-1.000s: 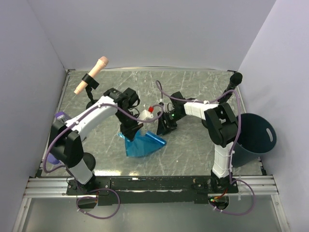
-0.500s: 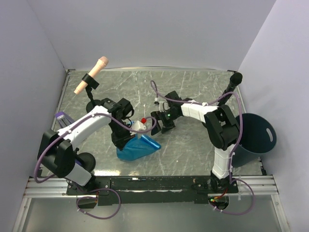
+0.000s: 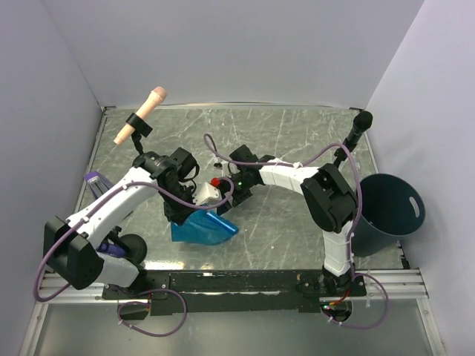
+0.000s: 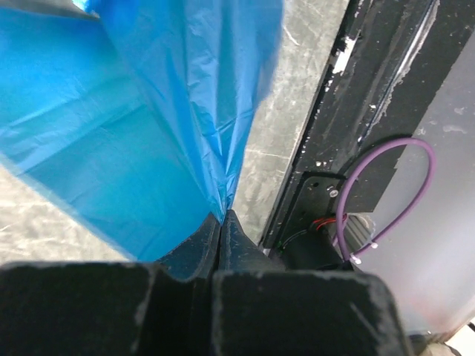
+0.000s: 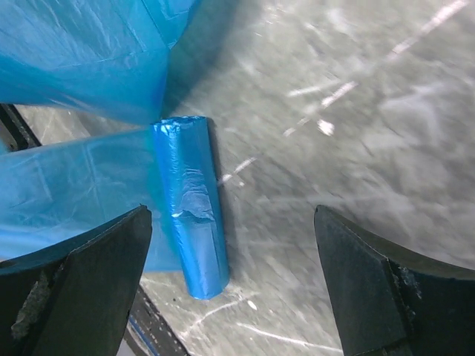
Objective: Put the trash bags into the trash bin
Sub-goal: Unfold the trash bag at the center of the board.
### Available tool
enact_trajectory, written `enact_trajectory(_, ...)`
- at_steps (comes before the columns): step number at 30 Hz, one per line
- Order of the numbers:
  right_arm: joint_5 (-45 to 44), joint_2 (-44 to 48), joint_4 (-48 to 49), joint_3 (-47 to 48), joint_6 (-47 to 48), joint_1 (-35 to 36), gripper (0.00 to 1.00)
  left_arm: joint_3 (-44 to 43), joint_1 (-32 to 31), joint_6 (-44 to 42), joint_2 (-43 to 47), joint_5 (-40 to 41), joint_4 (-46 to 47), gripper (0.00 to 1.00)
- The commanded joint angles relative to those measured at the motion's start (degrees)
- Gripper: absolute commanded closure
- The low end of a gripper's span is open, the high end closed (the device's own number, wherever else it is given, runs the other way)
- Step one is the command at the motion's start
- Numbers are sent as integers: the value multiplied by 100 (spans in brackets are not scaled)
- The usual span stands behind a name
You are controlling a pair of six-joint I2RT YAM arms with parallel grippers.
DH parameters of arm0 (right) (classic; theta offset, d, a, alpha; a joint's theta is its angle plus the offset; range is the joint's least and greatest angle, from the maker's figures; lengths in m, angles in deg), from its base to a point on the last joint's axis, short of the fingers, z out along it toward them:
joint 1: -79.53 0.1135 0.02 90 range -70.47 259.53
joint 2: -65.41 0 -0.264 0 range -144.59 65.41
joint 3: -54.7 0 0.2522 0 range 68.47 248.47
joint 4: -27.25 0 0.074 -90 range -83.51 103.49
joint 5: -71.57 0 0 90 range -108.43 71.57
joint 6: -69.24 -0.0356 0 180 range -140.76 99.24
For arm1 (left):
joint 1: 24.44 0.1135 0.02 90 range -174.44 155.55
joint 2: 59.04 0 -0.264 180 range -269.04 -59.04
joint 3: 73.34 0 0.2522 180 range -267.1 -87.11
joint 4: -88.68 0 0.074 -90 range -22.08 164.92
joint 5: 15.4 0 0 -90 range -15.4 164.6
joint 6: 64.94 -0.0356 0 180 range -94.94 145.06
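From above we count two arms, two microphones, one bin and one heap of blue film. The left gripper (image 3: pixel 180 216) points down at the near left part of the table (image 3: pixel 282 230), right at the trash bag sheet (image 3: pixel 202 228), which lies spread in a wedge to the gripper's right. The right gripper (image 3: pixel 225 190) reaches in from the right and hangs just beyond the sheet; from here we cannot tell how its jaws stand. The trash bin (image 3: pixel 375 236) stands upright at the near right corner, well apart from the film. A peach microphone (image 3: pixel 142 115) stands at the far left and a black microphone (image 3: pixel 357 126) at the far right.

In the left wrist view, the left gripper (image 4: pixel 221 222) has its two fingers clenched tip to tip on a gathered fold of the trash bag sheet (image 4: pixel 148 126), which fans out away from them. One purple cable (image 4: pixel 386 189) loops over the black rail to the right.

In the right wrist view, the right gripper (image 5: pixel 232 230) is released, its two fingers (image 5: pixel 96 274) spread wide and holding nothing. One trash bag roll (image 5: pixel 189 211) lies flat on the table (image 5: pixel 334 96) between them, close to the picture's left finger. The trash bag sheet (image 5: pixel 70 196) runs off its side, with more film bunched above.
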State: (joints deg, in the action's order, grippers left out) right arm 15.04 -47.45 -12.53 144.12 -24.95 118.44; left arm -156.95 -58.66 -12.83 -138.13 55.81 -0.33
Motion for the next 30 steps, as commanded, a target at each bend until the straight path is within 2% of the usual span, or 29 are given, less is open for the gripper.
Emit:
enact_trajectory(1, -473, -456, -298, -86, 190, 335, 3, -546, 3, -8, 236, 121, -183, 99)
enact_trajectory(4, -614, -579, -447, 71, 199, 415, 3, -978, 3, 1, 192, 112, -333, 99)
enact_trajectory(7, -632, -746, -605, 265, 225, 468, 3, -979, 11, 89, 323, 95, -342, 99)
enact_trajectory(15, -587, -852, -694, 292, 339, 582, 5, -162, 11, 212, 938, 305, -351, 99)
enact_trajectory(20, -842, -1097, -957, 274, 366, 705, 8, 550, 3, -25, 1220, 262, -333, 99)
enact_trajectory(23, -930, -1203, -1010, 187, 366, 775, 11, 875, 3, -166, 1317, 270, -307, 99)
enact_trajectory(27, -930, -1282, -984, 116, 576, 898, 22, 1236, 3, -166, 1387, 218, -105, 99)
enact_trajectory(30, -869, -1370, -1028, 177, 568, 995, 24, 1377, 3, -114, 1449, 156, 71, 99)
